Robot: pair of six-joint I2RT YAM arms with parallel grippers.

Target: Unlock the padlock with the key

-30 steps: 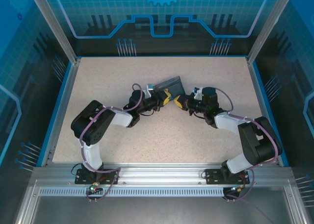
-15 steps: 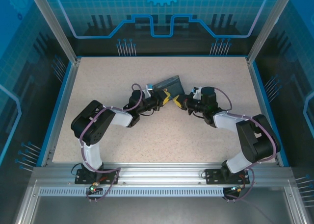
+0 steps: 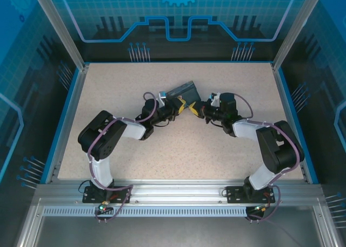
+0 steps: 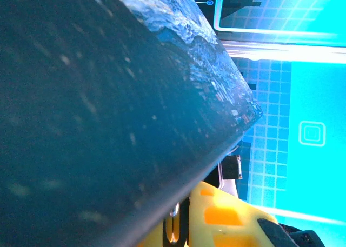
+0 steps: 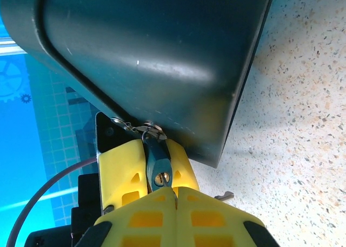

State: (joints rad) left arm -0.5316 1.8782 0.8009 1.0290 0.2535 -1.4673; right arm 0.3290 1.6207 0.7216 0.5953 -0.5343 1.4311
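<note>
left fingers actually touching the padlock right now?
Touching. The right wrist view shows the yellow fingers of the left gripper pressed against both sides of the padlock, with no gap on either side.

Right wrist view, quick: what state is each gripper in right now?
Left gripper: closed on the padlock.
Right gripper: shut; whether it holds anything cannot be told.

No legible text or labels

blue tin box (image 3: 183, 89), speckled table (image 3: 227, 144)
</note>
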